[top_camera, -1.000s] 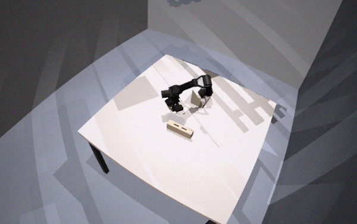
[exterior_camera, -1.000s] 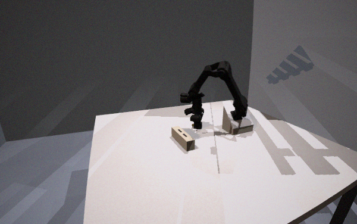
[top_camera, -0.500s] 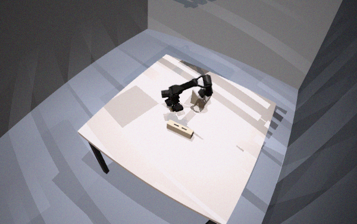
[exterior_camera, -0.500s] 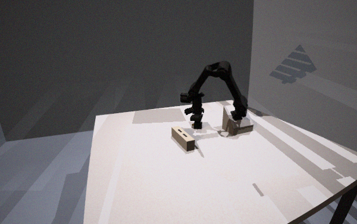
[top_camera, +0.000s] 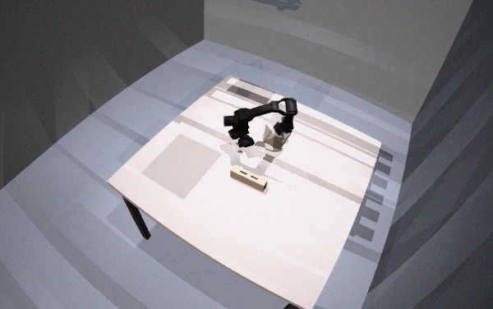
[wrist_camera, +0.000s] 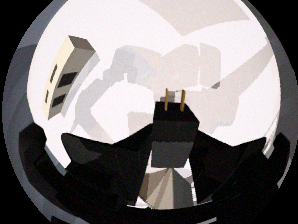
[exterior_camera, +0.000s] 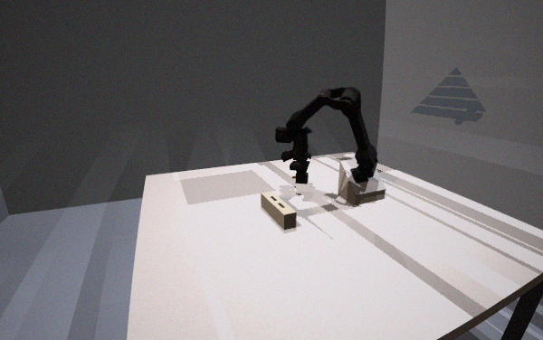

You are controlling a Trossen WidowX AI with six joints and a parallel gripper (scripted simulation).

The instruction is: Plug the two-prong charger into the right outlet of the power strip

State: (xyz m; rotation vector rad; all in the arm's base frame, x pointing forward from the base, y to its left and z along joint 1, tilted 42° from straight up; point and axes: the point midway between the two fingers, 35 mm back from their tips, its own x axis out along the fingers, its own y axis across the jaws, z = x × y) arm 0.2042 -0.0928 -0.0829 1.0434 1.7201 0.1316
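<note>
My gripper (top_camera: 245, 142) (exterior_camera: 301, 179) (wrist_camera: 169, 128) is shut on the black charger (wrist_camera: 175, 131), with one finger on each side of its body. Two gold prongs (wrist_camera: 174, 100) stick out of the charger, away from the palm in the wrist view; in the exterior view a bit of gold shows beside the fingertips. The charger is held above the table. The cream power strip (top_camera: 247, 178) (exterior_camera: 278, 212) (wrist_camera: 62, 80) lies beyond the gripper from the arm's base, apart from it. Its top shows two dark slots, which in the wrist view look like two larger dark rectangles.
The arm's wedge-shaped tan base (top_camera: 274, 139) (exterior_camera: 354, 194) stands behind the gripper on the pale table (top_camera: 255, 222) (exterior_camera: 226, 280). Shadows and bright patches fall across the table. Walls stand beyond the table.
</note>
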